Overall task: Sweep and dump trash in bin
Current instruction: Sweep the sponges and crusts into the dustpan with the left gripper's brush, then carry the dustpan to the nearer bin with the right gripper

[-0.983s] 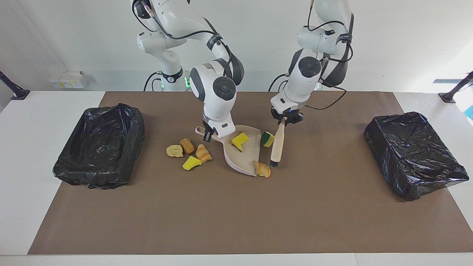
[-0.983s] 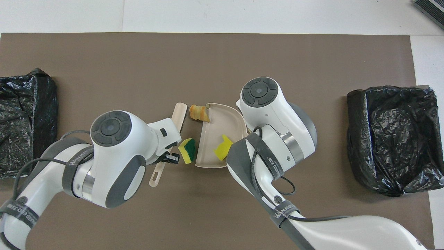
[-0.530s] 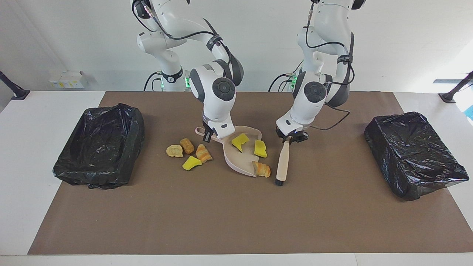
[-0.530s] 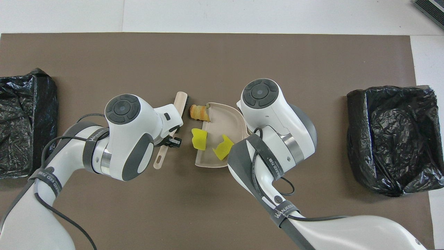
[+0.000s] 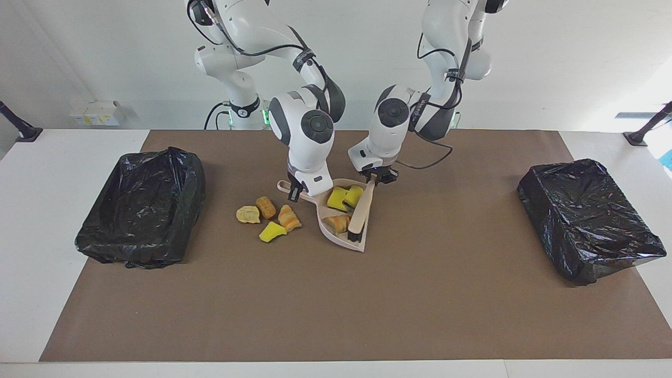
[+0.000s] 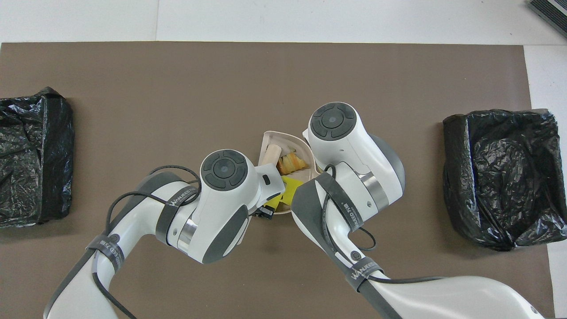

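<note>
My left gripper (image 5: 374, 180), clamped on the brush (image 5: 360, 217), has just swept two scraps (image 5: 338, 199) into the pan (image 5: 344, 240) my right gripper (image 5: 295, 193) grips; four scraps remain outside.

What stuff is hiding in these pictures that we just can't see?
- Overhead view: the four loose foam scraps lie under the right arm; only the facing view shows them.
- Overhead view: the right claw on the beige plastic dustpan handle is covered by that arm's wrist.
- Overhead view: the wooden hand brush is mostly under the left arm; its bristles don't show.
- Both views: the insides of the black-bagged bins are too dark to read.
</note>
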Available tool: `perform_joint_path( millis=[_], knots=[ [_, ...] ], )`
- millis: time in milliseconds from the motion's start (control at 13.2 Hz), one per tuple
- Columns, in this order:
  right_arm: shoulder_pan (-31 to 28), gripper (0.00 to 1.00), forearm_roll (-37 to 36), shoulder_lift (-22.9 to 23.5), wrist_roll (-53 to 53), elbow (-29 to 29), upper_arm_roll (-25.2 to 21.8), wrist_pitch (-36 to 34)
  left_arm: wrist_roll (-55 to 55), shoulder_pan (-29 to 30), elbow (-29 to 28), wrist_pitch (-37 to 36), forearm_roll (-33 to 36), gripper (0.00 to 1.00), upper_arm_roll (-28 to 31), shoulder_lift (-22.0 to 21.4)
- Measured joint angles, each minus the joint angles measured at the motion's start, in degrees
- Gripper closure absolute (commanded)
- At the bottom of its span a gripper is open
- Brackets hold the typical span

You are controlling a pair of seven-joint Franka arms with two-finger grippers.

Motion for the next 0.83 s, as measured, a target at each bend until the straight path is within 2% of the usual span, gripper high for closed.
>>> perform_joint_path(
  millis=[303, 530, 681, 832],
  knots=[
    [0.0, 1.00, 0.0, 0.0, 0.1, 0.0, 0.0, 0.1, -1.5, 1.2, 0.0, -1.1, -0.2, 1.00, 1.1, -0.5],
    [-0.2, 1.00, 1.6, 0.0, 1.7, -0.1, 0.0, 1.2, -1.7, 7.6, 0.3, -2.5, -0.2, 1.00, 1.6, -1.4],
    [-0.9, 1.00, 2.6, -0.2, 2.4, -0.1, -0.1, 2.9, -2.7, 11.0, 0.6, -4.5, -0.2, 1.00, 1.7, -3.9],
    [-2.3, 1.00, 3.9, -1.0, 2.6, 0.0, -0.1, 4.1, -4.8, 11.8, 0.3, -7.1, -0.2, 1.00, 1.7, -7.0]
  ],
)
